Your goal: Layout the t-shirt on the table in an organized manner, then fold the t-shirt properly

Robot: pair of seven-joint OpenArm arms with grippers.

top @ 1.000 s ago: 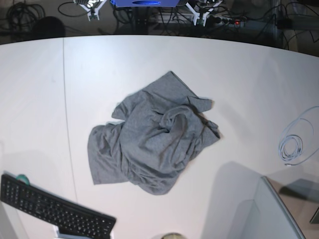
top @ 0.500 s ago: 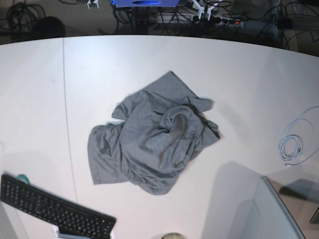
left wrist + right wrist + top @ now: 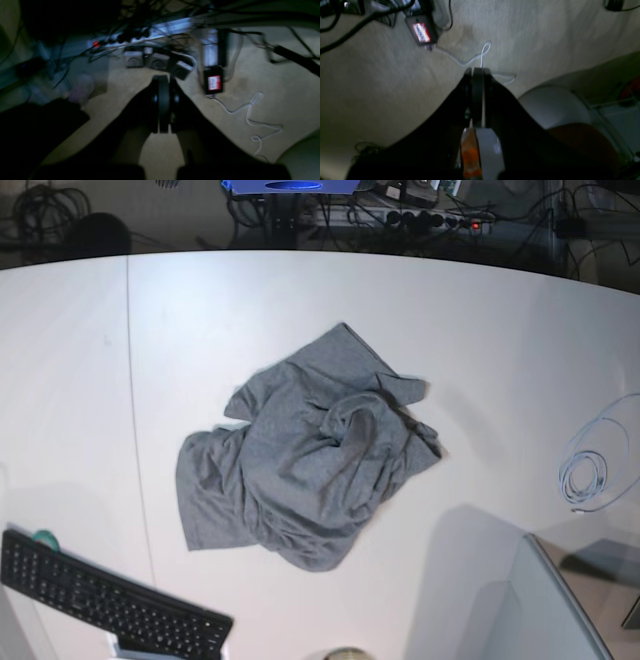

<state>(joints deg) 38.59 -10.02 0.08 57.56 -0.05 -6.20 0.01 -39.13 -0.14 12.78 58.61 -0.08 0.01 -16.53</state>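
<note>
The heather-grey t-shirt (image 3: 310,460) lies crumpled in a heap near the middle of the white table (image 3: 80,380), with folds bunched on its right side. Neither gripper is near it, and both arms sit beyond the top edge of the base view. In the left wrist view my left gripper (image 3: 163,80) is shut with nothing between its fingers, hanging over the carpeted floor. My right gripper (image 3: 477,71) is also shut and empty, above the carpet beside a pale rounded edge.
A black keyboard (image 3: 100,605) lies at the front left of the table. A coiled white cable (image 3: 590,470) rests at the right, and a grey box corner (image 3: 530,610) at the front right. Behind the table are a power strip (image 3: 430,220) and tangled cables.
In the base view both grippers have slid up past the top edge and out of the frame. The t-shirt has not moved.
</note>
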